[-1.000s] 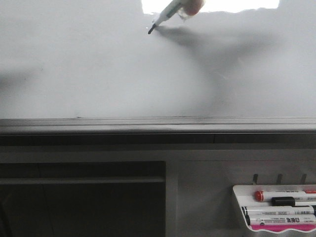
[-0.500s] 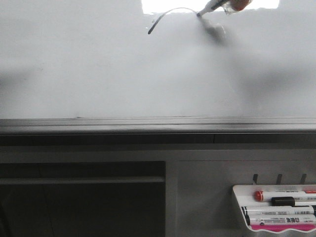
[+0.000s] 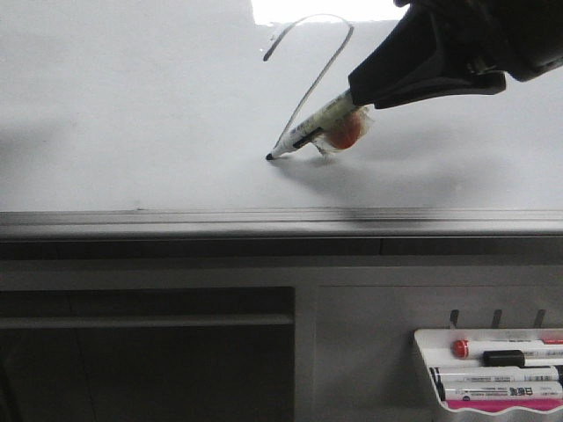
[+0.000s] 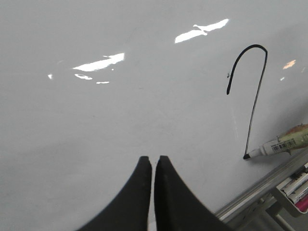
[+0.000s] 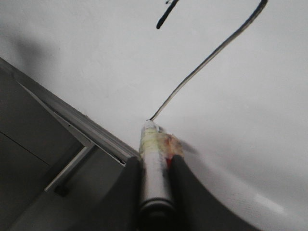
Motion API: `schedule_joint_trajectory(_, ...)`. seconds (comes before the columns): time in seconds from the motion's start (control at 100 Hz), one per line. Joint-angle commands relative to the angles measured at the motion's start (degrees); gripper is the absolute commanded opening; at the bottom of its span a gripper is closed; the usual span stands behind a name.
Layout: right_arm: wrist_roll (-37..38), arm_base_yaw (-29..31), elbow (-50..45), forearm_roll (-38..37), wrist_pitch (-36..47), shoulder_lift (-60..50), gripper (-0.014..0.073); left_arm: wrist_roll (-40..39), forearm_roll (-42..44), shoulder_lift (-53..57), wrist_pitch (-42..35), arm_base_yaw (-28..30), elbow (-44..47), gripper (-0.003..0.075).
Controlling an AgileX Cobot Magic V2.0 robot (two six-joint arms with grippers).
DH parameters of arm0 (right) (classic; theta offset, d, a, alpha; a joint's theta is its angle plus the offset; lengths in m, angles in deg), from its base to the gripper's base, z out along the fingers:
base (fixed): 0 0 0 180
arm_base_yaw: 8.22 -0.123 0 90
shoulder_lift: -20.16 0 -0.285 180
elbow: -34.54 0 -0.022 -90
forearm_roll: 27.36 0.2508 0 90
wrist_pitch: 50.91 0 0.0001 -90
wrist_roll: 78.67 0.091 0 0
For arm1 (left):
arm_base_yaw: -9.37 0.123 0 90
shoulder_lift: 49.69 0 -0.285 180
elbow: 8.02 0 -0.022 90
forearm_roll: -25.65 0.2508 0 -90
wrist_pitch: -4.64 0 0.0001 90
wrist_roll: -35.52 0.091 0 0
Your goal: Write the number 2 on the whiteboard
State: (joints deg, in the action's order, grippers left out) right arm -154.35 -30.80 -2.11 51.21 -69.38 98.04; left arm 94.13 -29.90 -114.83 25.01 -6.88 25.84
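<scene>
Front view: right gripper (image 3: 352, 110) clamped on marker (image 3: 312, 130), tip touching the board (image 3: 132, 114) at the foot of the diagonal. The 2 (image 3: 308, 70) is partial: thin black hook and long diagonal, no base stroke. Remaining stroke likely runs rightward from the tip, along the grey rail (image 3: 176, 224). Marker axis slants down-left from the jaws. Board glossy, pale, flat. Left gripper (image 4: 153, 166) hangs above bare board, jaws together, well apart from the line.
</scene>
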Motion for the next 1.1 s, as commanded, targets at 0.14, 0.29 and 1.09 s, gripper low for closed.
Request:
schedule_joint_trajectory(0.14,-1.0,0.6,-5.2,2.2,17.7,-10.3,-0.0051,-0.6,-1.8,1.1,-2.0,0.1,-1.7,-0.002)
schedule_joint_trajectory(0.29,-1.0,0.6,-9.2,3.3,17.4,-18.1,-0.0051,-0.6,-3.1,1.1,-2.0,0.1,-1.7,-0.002)
schedule_joint_trajectory(1.09,0.8,0.6,6.3,1.0,-23.1,-4.6,-0.0051,11.8,-7.0,0.9,1.0,-19.2,-1.7,0.034)
